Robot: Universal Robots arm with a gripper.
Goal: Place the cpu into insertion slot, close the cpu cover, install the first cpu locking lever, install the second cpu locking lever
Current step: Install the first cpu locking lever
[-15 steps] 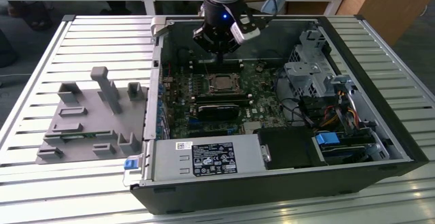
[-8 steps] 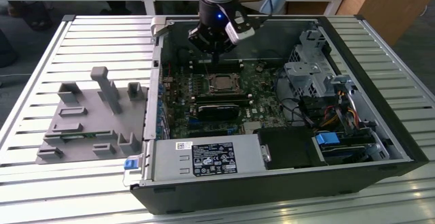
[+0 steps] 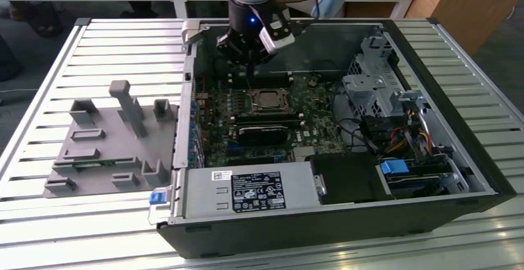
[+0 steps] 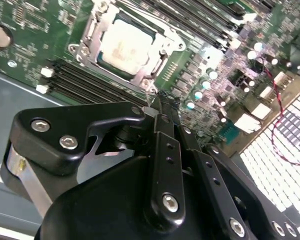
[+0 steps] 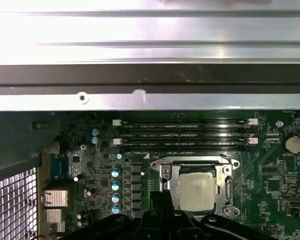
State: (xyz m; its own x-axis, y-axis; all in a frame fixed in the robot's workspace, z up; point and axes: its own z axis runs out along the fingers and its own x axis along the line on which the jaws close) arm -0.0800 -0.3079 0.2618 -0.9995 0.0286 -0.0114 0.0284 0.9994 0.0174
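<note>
Because the fingers are pinching shut beside the locking lever, near the cpu cover lying closed over the cpu in the insertion slot, a slip is threatening to scrape the motherboard beyond.

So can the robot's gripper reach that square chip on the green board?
Probably yes. The gripper hangs close beside the cpu, with nothing between them. The cpu cover frames the chip, but its pale face shows through the window.
</note>
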